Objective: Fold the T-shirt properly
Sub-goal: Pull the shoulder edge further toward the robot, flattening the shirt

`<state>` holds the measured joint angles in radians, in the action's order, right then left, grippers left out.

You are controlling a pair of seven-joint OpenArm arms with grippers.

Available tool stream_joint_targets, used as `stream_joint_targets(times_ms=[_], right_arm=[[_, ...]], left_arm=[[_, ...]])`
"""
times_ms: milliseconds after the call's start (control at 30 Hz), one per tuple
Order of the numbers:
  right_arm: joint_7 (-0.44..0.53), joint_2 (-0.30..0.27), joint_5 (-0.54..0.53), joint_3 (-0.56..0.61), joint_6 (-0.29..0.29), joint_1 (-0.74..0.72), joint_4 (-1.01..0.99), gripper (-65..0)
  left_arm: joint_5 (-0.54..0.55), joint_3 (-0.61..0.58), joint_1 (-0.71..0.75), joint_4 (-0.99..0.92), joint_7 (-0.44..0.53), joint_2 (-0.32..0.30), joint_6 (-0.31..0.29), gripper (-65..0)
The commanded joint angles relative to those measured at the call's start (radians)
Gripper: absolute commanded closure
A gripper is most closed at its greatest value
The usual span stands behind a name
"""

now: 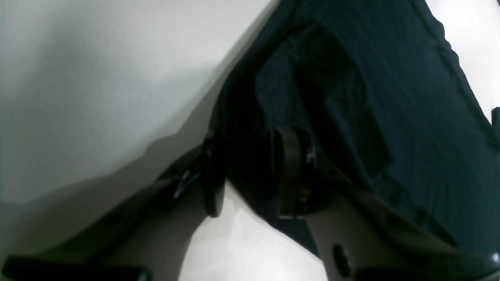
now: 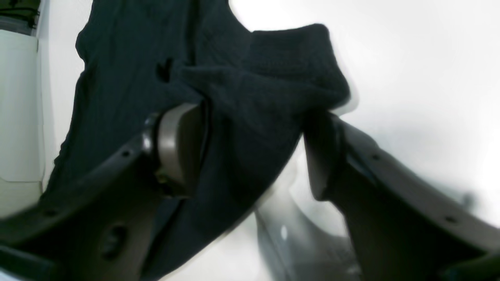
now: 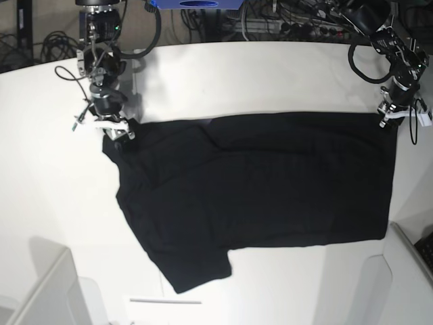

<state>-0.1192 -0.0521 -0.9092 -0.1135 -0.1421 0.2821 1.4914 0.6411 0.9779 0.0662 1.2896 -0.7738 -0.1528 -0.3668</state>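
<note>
The black T-shirt point(image 3: 257, 189) is spread flat on the white tabletop point(image 3: 270, 74), plain side up, with 1 sleeve pointing toward the near edge and the far edge running between the 2 arms. A lengthwise fold is already made, besides a small turned-over flap of cloth visible in the left wrist view.

The right claw point(image 2: 254, 152), at the left of the base view, is set over the far corner of the shirt. In the right wrist view a bunched corner of cloth lies between its jaws, which stand well apart, so the cloth is straddled but not pinched; it is judged released. The left claw point(image 1: 250, 171), at the right of the base view, is placed at the opposite far corner. In the left wrist view the shirt's edge passes between its 2 pads point(image 1: 287, 168), which are fairly close together with dark cloth in the gap; whether the fabric is already clamped cannot be told.

The step in hand is judged to be the taking of the 2 far corners ahead of the next fold. For the next move, both claws would need to be clenched firmly on the cloth, then raised together and carried toward the near edge at an even pace, so that the far edge is laid straight over the near one. If only 1 corner is gripped, a skewed fold is likely.
</note>
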Motion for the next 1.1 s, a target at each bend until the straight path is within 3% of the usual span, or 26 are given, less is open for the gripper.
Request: stream_joint_targets(times_ms=[0, 67, 167, 200, 367, 533, 667, 800, 933, 1067], right_arm=[[-0.053, -0.005, 0.000, 0.001, -0.038, 0.004, -0.016, -32.0], [-0.052, -0.025, -0.001, 0.001, -0.038, 0.001, -0.024, -20.3], [-0.052, -0.033, -0.006, 0.001, -0.038, -0.013, -0.024, -1.8], [-0.052, -0.035, -0.006, 0.001, -0.038, -0.016, -0.022, 0.0], [-0.056, -0.065, -0.006, 0.001, -0.043, -0.028, 0.015, 0.0], [-0.086, -0.084, -0.004, 0.002, -0.173, -0.017, 0.108, 0.0], [-0.193, -0.094, -0.006, 0.001, -0.179, -0.030, 0.162, 0.0], [-0.234, -0.094, -0.006, 0.001, -0.190, -0.028, 0.222, 0.0], [-0.304, -0.099, -0.006, 0.001, -0.294, -0.028, 0.297, 0.0], [-0.366, -0.114, -0.004, -0.001, -0.307, -0.016, 0.346, 0.0]], left_arm=[[0.003, 0.000, -0.004, 0.009, -0.005, -0.012, 0.002, -18.6], [0.003, 0.000, -0.004, 0.009, -0.005, -0.012, 0.002, -14.5], [0.003, 0.000, -0.004, 0.012, -0.006, -0.014, 0.002, 0.0], [0.003, 0.000, -0.003, 0.014, -0.006, -0.014, 0.002, 0.0], [0.003, -0.001, 0.005, 0.017, -0.009, -0.035, 0.002, 0.0], [0.003, -0.026, 0.033, 0.043, -0.009, -0.061, 0.002, 0.0], [0.009, -0.044, 0.074, 0.120, -0.009, -0.063, 0.004, 0.0], [0.012, -0.032, 0.071, 0.187, -0.129, -0.061, 0.004, 0.0], [0.012, 0.037, 0.068, 0.261, -0.204, -0.060, 0.004, 0.0], [0.009, 0.052, 0.097, 0.315, -0.253, -0.060, 0.004, 0.0]])
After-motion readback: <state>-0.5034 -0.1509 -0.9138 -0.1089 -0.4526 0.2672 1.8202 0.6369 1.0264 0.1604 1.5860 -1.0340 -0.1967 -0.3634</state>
